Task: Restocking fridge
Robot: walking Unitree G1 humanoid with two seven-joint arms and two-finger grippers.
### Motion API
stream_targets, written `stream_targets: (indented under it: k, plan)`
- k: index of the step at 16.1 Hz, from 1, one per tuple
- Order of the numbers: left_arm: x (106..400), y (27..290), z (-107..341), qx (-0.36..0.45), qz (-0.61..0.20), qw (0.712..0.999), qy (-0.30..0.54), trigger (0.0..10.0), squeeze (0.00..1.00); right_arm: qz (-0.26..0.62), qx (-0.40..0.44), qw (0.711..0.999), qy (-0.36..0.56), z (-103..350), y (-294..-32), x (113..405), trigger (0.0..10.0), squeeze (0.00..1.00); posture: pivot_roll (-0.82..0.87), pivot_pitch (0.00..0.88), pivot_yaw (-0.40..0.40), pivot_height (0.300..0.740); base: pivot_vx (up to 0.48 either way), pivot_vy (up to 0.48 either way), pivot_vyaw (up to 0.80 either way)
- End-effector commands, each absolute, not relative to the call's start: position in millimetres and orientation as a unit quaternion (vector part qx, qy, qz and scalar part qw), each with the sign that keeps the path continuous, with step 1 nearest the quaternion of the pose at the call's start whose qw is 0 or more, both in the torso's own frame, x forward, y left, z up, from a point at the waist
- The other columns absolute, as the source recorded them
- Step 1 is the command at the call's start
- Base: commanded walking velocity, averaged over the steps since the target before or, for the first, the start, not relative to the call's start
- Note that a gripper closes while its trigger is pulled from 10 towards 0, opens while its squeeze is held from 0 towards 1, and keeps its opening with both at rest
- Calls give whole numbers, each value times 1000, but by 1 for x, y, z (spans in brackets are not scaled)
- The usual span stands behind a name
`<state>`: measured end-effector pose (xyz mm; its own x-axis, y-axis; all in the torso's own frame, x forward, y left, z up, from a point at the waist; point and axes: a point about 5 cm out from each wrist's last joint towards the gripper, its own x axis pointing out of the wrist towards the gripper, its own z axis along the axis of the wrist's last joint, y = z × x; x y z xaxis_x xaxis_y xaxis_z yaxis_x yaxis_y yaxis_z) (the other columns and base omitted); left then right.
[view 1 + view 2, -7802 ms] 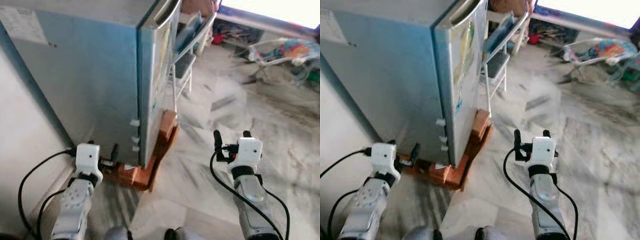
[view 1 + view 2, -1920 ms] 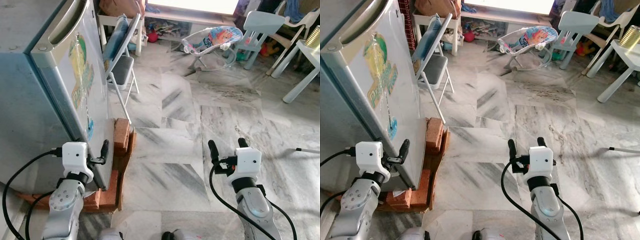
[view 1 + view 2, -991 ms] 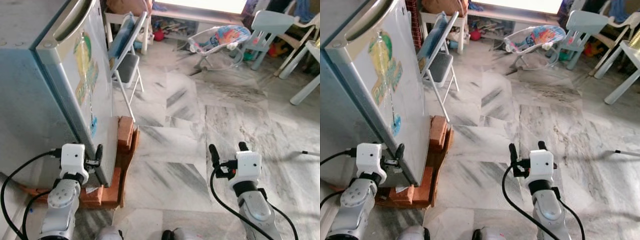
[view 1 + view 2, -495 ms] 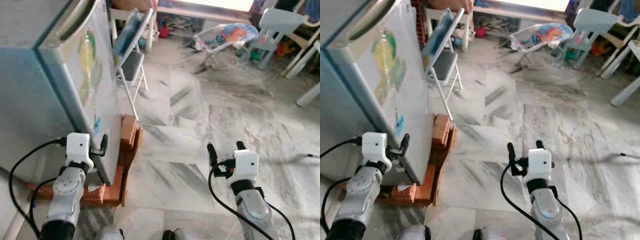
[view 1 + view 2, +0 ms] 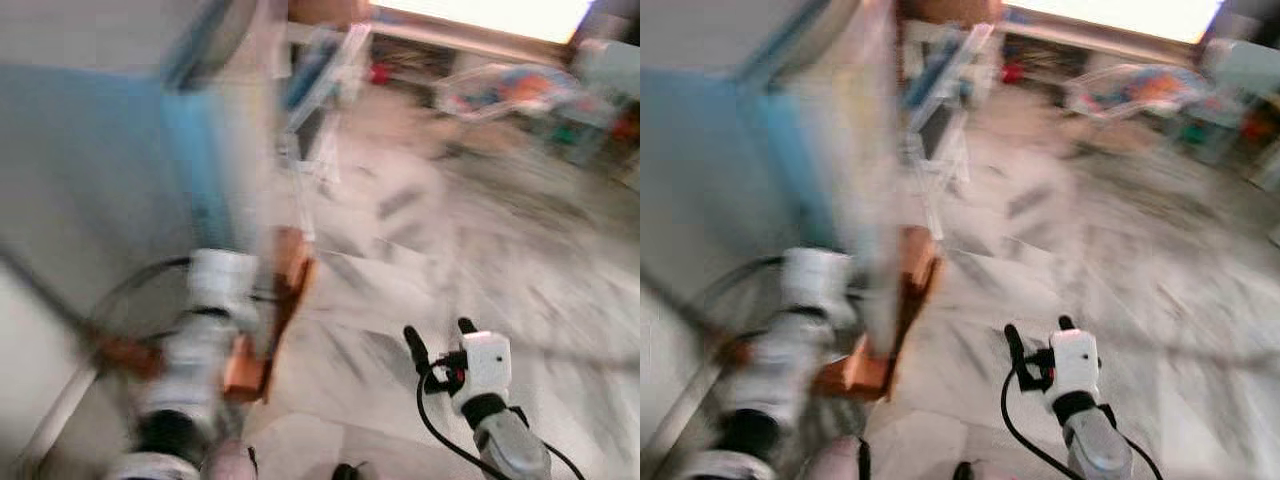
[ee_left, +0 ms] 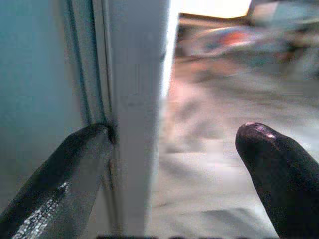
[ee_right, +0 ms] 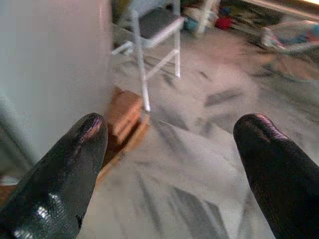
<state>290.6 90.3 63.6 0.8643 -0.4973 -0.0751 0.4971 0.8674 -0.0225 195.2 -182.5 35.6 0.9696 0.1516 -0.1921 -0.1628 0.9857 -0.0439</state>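
Blurred fridge (image 5: 120, 170), left claw (image 6: 169, 164) straddling door edge (image 6: 137, 99)

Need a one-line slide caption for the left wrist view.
Left hand open around the fridge door edge, one finger at the door seam, marble floor beyond.

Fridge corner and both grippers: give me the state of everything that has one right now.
Fridge: standing on bricks; door edge against the cabinet, no visible gap.
Left gripper: open, one finger at the door seam, the other in front of the door.
Right gripper: open, holding nothing, over the marble floor.
Folding chair: unfolded, upright beyond the fridge.
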Motion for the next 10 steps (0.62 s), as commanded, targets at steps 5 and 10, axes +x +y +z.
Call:
stream_targets:
  k: [5,10]
  plan:
    - [304,89,81,38,-277,960,-7,10000,0,66,-26,995,77,41,-190,189,10000,0,25,76,-77,740,0,0,0]
    - [286,151,60,61,-174,982,33,10000,0,71,-26,995,61,43,-185,194,10000,0,45,78,-81,740,0,0,0]
